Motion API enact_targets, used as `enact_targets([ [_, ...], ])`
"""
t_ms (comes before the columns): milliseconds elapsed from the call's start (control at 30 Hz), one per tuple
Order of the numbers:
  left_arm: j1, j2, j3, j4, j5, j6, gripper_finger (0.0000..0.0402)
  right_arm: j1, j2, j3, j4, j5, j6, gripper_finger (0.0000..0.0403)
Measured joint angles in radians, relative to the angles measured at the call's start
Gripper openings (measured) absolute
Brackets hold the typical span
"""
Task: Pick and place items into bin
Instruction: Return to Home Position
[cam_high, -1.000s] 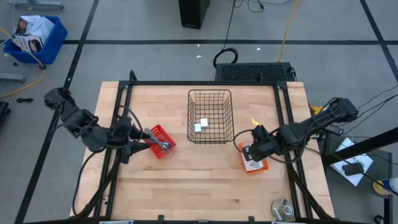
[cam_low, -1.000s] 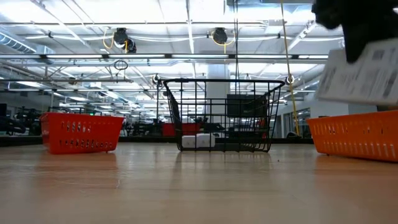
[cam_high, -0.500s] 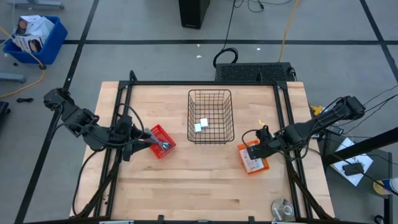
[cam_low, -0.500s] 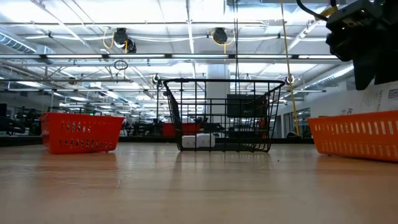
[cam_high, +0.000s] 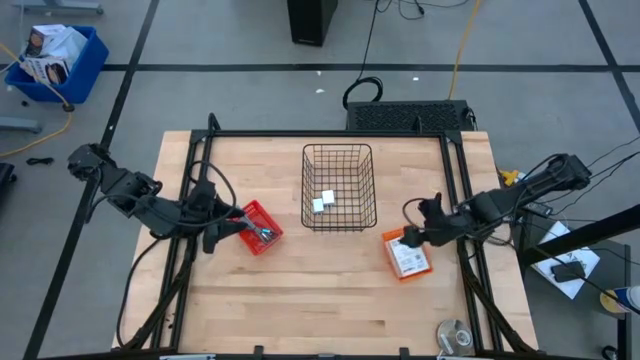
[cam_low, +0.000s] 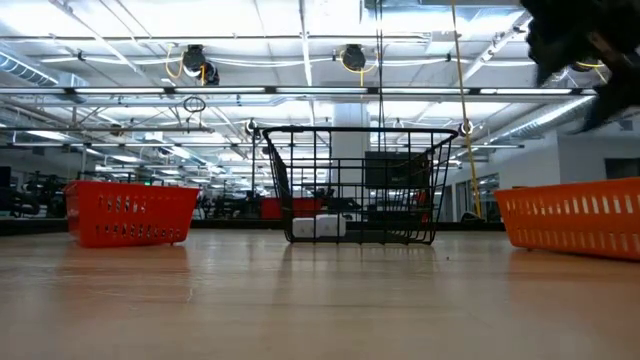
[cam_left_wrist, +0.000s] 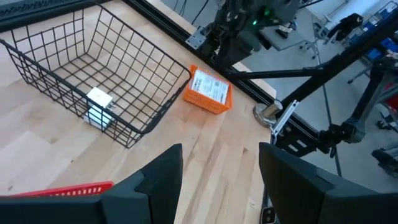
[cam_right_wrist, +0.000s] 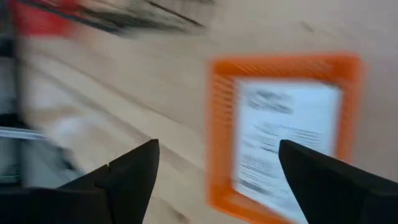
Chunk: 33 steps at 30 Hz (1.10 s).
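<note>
**Both pincers empty, goods all binned**

The right pincer (cam_high: 414, 236) hovers just beside the rim of the orange bin (cam_high: 389, 254), fingers spread wide and gripping nothing. The white card (cam_high: 408, 260) lies flat inside that bin, so the drop looks done. The left pincer (cam_high: 226, 228), half open and empty, hangs beside the red bin (cam_high: 262, 209), where the slim tools (cam_high: 263, 233) rest. Two white blocks (cam_high: 322, 200) sit in the wire basket (cam_high: 338, 150) mid-desk (cam_high: 300, 300). With everything contained, I judge the sorting finished and both arms free to head home.
</note>
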Motion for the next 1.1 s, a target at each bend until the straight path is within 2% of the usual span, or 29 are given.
enact_targets([
  [100, 0.008, 0.000, 0.000, 0.000, 0.001, 0.014, 0.0214, -0.004, -0.035, 0.011, 0.081, 0.083, -0.057, 0.0325],
  [167, 0.016, 0.000, 0.000, -0.001, -0.001, 0.042, 0.0214, -0.005, -0.052, 0.011, 0.161, 0.146, -0.160, 0.0323],
  [267, 0.034, -0.008, 0.000, -0.046, -0.030, 0.168, 0.0214, -0.007, -0.080, 0.011, 0.212, 0.236, -0.287, 0.0317],
  [433, 0.037, -0.020, 0.002, -0.052, 0.037, 0.094, 0.0214, -0.018, -0.091, 0.011, 0.235, 0.275, -0.193, 0.0307],
  [533, 0.041, -0.009, -0.019, -0.017, 0.027, 0.201, 0.0214, -0.010, -0.091, 0.011, 0.294, 0.271, -0.336, 0.0308],
  [600, 0.052, -0.014, -0.082, 0.088, -0.017, 0.263, 0.0214, -0.001, -0.091, 0.011, 0.325, 0.288, -0.499, 0.0310],
  [667, 0.061, -0.031, -0.178, 0.249, -0.017, 0.345, 0.0214, 0.004, -0.091, 0.011, 0.352, 0.352, -0.631, 0.0311],
  [800, 0.072, -0.094, -0.434, 0.719, 0.066, 0.475, 0.0214, 0.004, -0.099, 0.005, 0.452, 0.473, -0.854, 0.0308],
  [900, 0.084, -0.143, -0.607, 0.964, 0.115, 0.517, 0.0214, 0.000, -0.135, -0.052, 0.607, 0.467, -0.993, 0.0307],
  [967, 0.083, -0.182, -0.687, 1.032, 0.116, 0.516, 0.0214, -0.009, -0.174, -0.120, 0.700, 0.434, -1.038, 0.0308],
  [1100, 0.082, -0.262, -0.764, 1.045, 0.102, 0.588, 0.0214, -0.011, -0.286, -0.283, 0.880, 0.399, -1.099, 0.0310],
])
